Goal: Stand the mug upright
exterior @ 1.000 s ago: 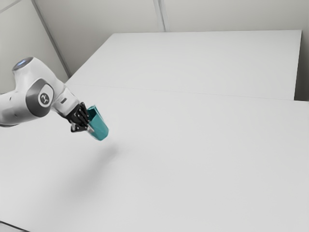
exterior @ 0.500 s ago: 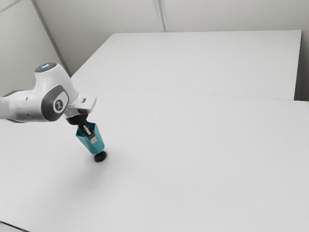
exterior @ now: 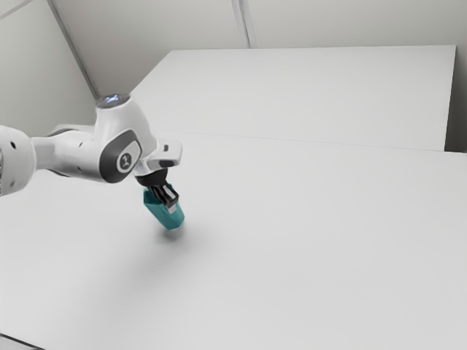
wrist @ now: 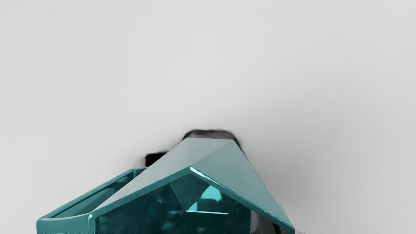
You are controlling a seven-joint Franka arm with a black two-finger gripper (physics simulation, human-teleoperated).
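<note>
In the exterior view my gripper [exterior: 172,205] points down at the teal faceted mug [exterior: 163,213], shut on its wall. The mug leans, its mouth toward the exterior view's upper left and its base low over the table; whether the base touches cannot be told. From the wrist view, the mug [wrist: 224,162] has its open mouth toward the camera and its handle loop [wrist: 87,198] out to one side. There the gripper [wrist: 277,221] is at the rim, one finger partly visible inside the mouth and the other mostly hidden behind the wall.
A broad white table [exterior: 306,248] lies under the mug and reaches to the exterior view's right. Pale walls [exterior: 336,22] stand beyond its far edge. Dark shadow spreads around the mug's base.
My hand has swung to a downward pitch and travelled toward the exterior view's right, carrying the mug with it. The mug is lower than in the earliest picture and still tilted.
</note>
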